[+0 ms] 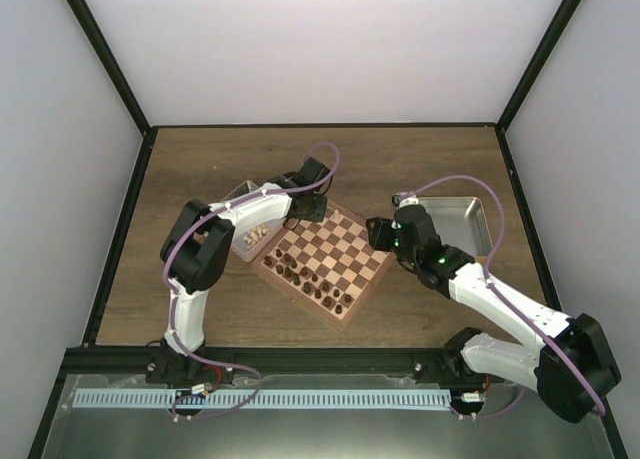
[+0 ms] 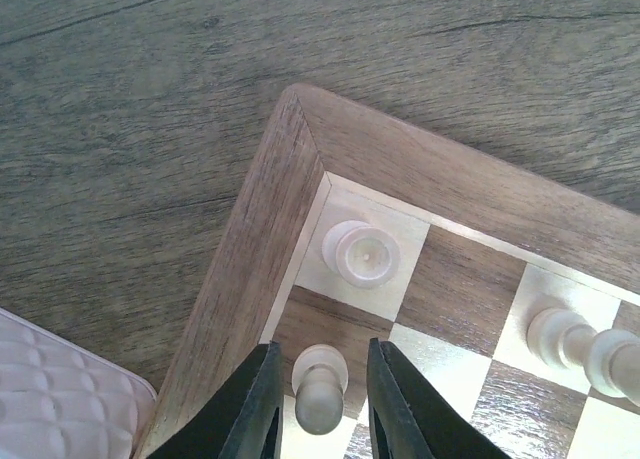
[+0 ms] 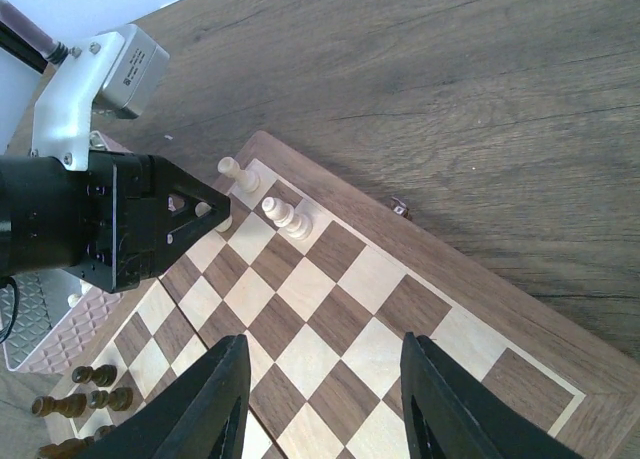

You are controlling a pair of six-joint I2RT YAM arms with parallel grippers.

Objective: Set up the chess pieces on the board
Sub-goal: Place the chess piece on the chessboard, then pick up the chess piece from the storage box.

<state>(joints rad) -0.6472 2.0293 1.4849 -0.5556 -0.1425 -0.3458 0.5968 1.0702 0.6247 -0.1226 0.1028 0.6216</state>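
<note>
Left pincer (image 2: pixel 322 351) straddles a beige piece (image 2: pixel 320 389) on the board (image 2: pixel 250 249), beside the corner rook (image 2: pixel 360 251), jaws narrow but not touching it. Right pincer (image 3: pixel 322 344) hovers wide and empty over the board's right side.

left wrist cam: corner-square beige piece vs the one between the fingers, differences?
The flat-topped beige wooden piece is squat, standing free on the light corner square. The round-headed beige wooden piece is slimmer and sits between the left gripper's black fingers. Both are the same pale wood.
</note>
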